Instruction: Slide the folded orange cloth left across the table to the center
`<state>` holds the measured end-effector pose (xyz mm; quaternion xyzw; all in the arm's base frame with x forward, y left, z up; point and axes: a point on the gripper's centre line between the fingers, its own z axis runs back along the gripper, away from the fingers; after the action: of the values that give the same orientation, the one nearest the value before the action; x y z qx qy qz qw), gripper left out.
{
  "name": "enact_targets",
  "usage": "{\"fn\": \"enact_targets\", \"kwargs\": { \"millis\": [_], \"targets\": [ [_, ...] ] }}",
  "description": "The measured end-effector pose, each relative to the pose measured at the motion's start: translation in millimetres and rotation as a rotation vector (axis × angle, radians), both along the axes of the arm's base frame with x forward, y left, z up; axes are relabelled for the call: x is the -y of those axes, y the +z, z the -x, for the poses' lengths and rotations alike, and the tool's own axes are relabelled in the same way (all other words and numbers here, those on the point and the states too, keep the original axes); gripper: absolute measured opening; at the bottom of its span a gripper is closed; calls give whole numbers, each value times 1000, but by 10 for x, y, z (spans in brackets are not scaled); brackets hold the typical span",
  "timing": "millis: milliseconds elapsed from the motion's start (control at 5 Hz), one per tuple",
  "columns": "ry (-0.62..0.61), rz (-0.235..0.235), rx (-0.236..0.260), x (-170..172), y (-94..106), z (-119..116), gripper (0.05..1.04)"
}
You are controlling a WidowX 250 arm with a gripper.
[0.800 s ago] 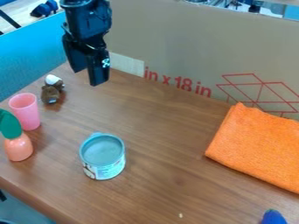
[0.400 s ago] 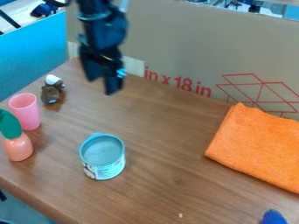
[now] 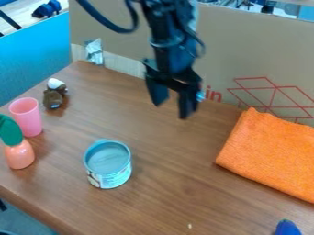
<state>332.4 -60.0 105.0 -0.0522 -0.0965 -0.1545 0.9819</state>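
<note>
The black gripper hangs over the back middle of the wooden table, its two fingers apart with nothing between them. Below and to its left stands a light blue can. An orange cloth lies flat at the right. On the left are a pink cup, a small brown and white toy figure behind it, and a peach-coloured toy with a green top in front of it.
A cardboard wall with red print runs along the back, and a blue panel borders the left. A blue object sits at the bottom right edge. Silvery tape sticks to the cardboard.
The arm and gripper have moved right and toward the camera, from the back left to the back middle, and the gap between the fingers looks wider. The things on the table have not moved.
</note>
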Motion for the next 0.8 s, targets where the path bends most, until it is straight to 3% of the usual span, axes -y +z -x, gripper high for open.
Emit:
{"fn": "enact_targets", "kwargs": {
  "millis": [200,400,800],
  "targets": [
    [29,20,-10,347,-142,-100,1001],
    [-19,6,0,602,-209,-172,1001],
    [-29,18,5,834,-270,-244,1001]
  ]
}}
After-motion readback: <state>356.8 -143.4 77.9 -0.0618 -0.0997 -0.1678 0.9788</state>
